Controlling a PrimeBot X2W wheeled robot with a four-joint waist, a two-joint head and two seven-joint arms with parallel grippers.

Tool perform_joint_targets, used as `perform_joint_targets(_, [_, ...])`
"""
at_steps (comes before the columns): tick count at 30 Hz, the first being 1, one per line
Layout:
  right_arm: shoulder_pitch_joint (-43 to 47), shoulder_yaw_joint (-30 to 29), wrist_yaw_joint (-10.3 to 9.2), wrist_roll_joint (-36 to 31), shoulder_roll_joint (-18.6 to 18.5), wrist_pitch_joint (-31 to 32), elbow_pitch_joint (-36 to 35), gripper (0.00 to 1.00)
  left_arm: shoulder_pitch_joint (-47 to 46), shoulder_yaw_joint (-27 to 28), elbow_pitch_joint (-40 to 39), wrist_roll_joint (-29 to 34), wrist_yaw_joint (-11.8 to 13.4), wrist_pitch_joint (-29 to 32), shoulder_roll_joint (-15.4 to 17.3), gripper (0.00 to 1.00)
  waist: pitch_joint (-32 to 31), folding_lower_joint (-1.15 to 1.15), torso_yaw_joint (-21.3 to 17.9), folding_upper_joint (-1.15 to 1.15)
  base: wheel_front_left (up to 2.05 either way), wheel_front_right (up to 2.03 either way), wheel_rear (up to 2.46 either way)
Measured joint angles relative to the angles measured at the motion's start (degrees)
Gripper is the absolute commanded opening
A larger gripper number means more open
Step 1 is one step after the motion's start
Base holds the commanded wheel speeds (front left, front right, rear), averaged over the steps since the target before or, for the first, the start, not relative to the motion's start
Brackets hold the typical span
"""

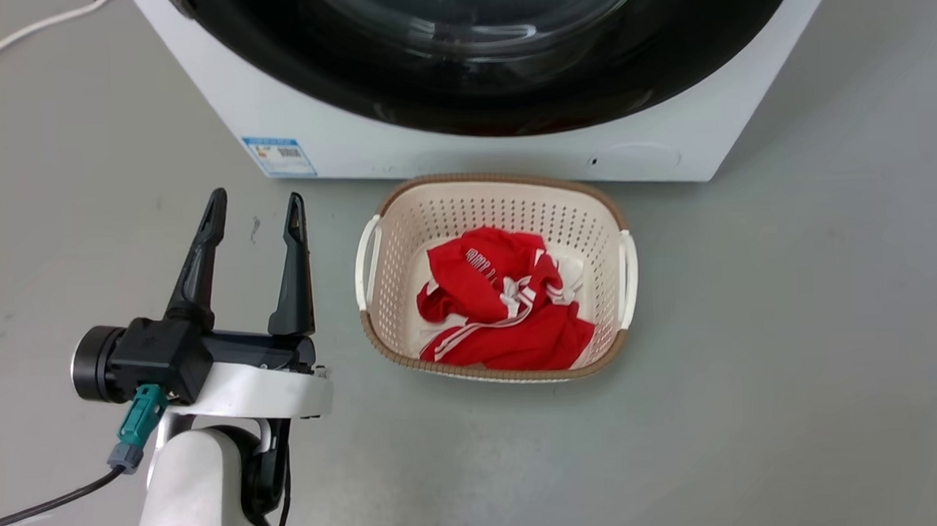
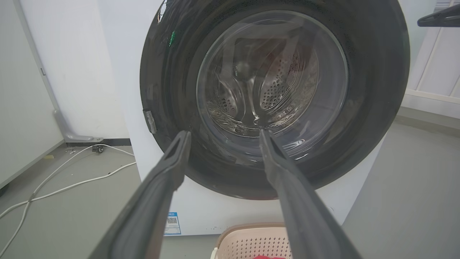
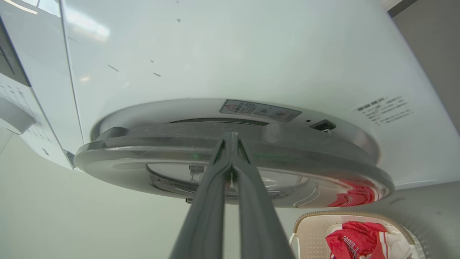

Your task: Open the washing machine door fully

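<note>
The washing machine door sits right at the tips of the right hand, whose 2 fingers are pressed together with nothing between them, their ends at the door's outer rim where it faces the white washing machine. I cannot tell whether they are hooked behind that rim or only touching it. The door is already partly open, its free edge clear of the machine front. The left hand is open and empty, and the door is straight ahead of its spread fingers but well apart from them. The laundry basket with a red garment is on the floor just to that hand's right. The door is likely rigid and fairly heavy, swinging on its hinge only. Its glossy black face and bulging glass window would probably be slippery and give no purchase. The sensible hold is the rim edge, hooked from behind on the side away from the hinge. The pull should follow the door's arc and not come straight out, and the basket below should be watched.
</note>
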Motion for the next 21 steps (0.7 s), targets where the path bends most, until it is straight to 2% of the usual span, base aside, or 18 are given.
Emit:
perform_joint_targets(6, [0.18,0.43,0.00,-1.72,-1.63,0.80,0.13,0.00,-1.11,-0.30,-0.47,-0.11,-0.19,0.00,-0.03,1.00,2.77,0.00,1.48,0.00,0.00,0.00,0.00])
perform_joint_targets(13, [0.07,-0.33,-0.08,-2.21,-2.67,5.05,0.21,0.00,-1.71,-0.56,-0.41,-0.12,-0.25,0.00,-0.08,1.00,4.26,0.00,2.62,0.00,0.00,0.00,0.00])
perform_joint_targets(21, [0.08,-1.68,0.02,-0.94,-0.54,13.05,0.12,0.00,-1.92,-0.76,0.16,-0.19,-0.26,0.00,-0.27,1.00,3.70,0.00,2.59,0.00,0.00,0.00,0.00])
